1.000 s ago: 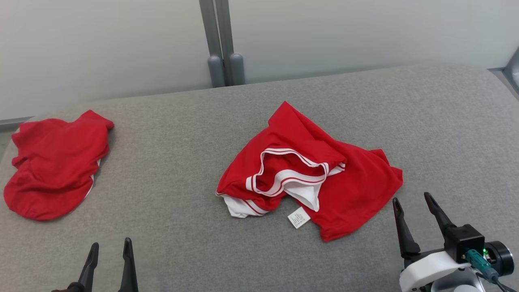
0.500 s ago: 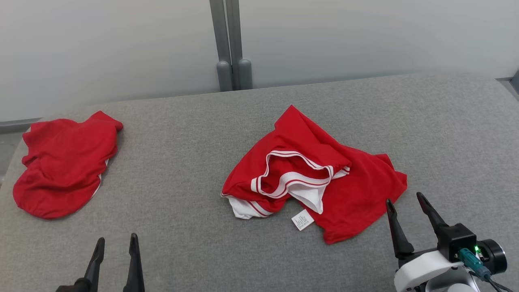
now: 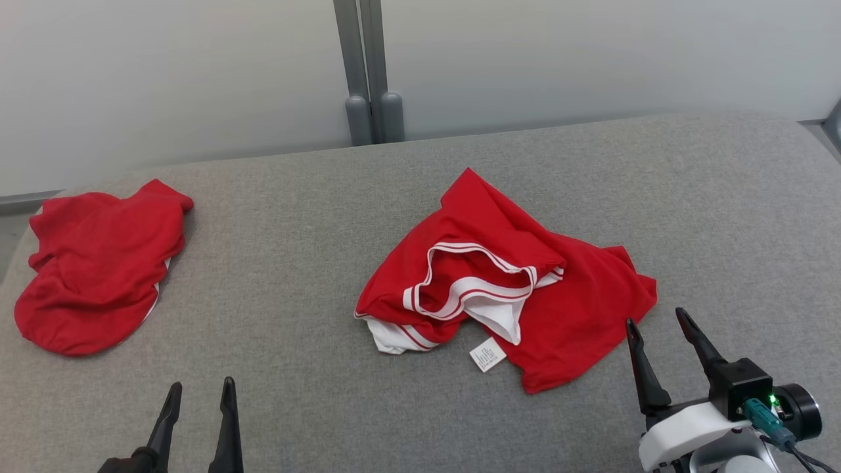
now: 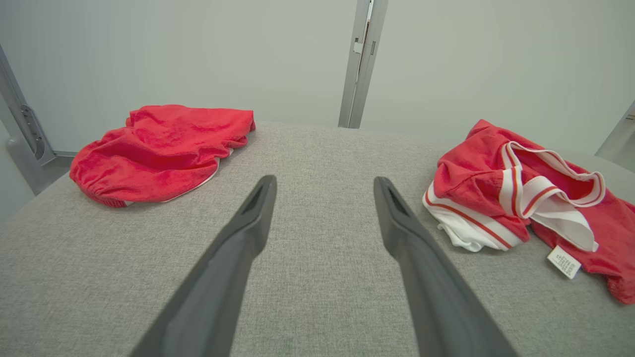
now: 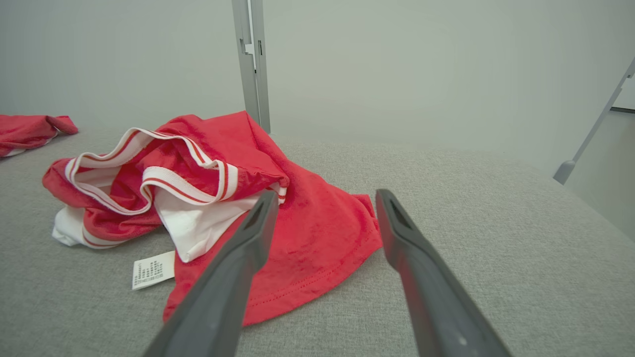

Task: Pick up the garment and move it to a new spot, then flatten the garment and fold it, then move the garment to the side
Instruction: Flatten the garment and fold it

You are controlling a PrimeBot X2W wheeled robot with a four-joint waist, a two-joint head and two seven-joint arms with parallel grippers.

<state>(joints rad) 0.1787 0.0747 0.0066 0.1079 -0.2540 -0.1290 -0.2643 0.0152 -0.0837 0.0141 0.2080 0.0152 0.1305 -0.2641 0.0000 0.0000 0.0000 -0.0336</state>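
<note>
The left gripper [image 3: 202, 382] and right gripper [image 3: 656, 316] are both spread wide, holding nothing. The crumpled red garment [image 3: 571, 309] lies in the middle of the grey fabric surface [image 3: 295, 263], just beyond the right gripper's fingertips.

The left gripper [image 3: 202, 385] carries two long, dark grey fingers [image 4: 233, 258]. Each tapers from a broad base to a narrow, pointed tip and has a shallow, elongated recess on its inner face near the tip. The right gripper [image 3: 656, 316] has fingers of the same form, one of them rising from a black rectangular block [image 3: 742, 387]. Below this block is a glossy white wrist housing [image 3: 690, 430]. A teal connector [image 3: 762, 417] with a lit green indicator joins a thin black cable [image 3: 798, 455]. A black cylindrical module [image 3: 798, 410] sits alongside the connector.
</note>
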